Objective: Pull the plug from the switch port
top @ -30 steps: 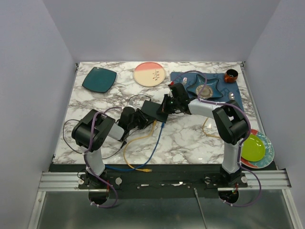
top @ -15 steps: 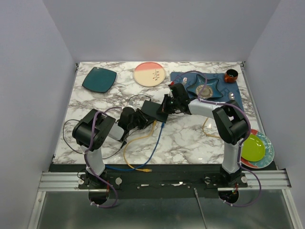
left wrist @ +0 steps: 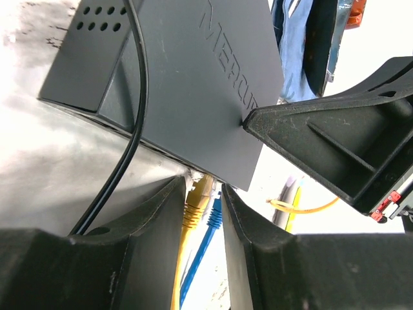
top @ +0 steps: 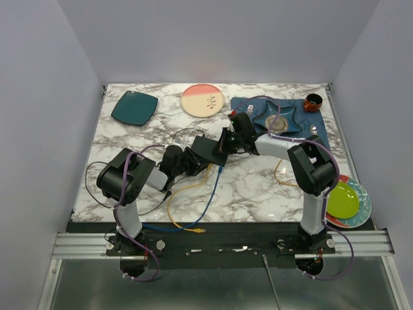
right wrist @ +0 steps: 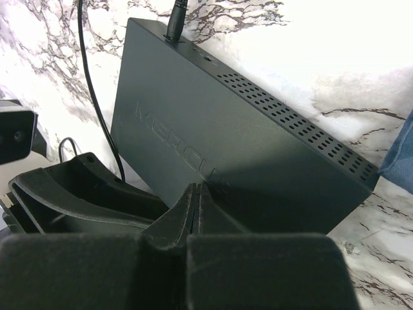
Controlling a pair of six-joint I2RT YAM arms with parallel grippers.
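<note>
The switch (top: 206, 148) is a flat matte-black box mid-table, also in the left wrist view (left wrist: 187, 77) and the right wrist view (right wrist: 219, 129). A yellow plug (left wrist: 197, 199) and a blue plug (left wrist: 215, 212) sit side by side in its near edge. My left gripper (left wrist: 204, 188) (top: 195, 163) is part open around both plugs, not yet closed on them. My right gripper (right wrist: 197, 192) (top: 226, 143) is shut and empty. Its tips press on the switch's top face, as the left wrist view shows (left wrist: 322, 142).
A black power cord (left wrist: 132, 116) runs from the switch's far edge. Yellow cable (top: 184, 194) and blue cable (top: 208, 197) trail toward the near edge. Teal plate (top: 134, 106), pink plate (top: 202, 100), blue cloth with dish (top: 277, 119), orange cup (top: 313, 102), green plate stack (top: 345, 200).
</note>
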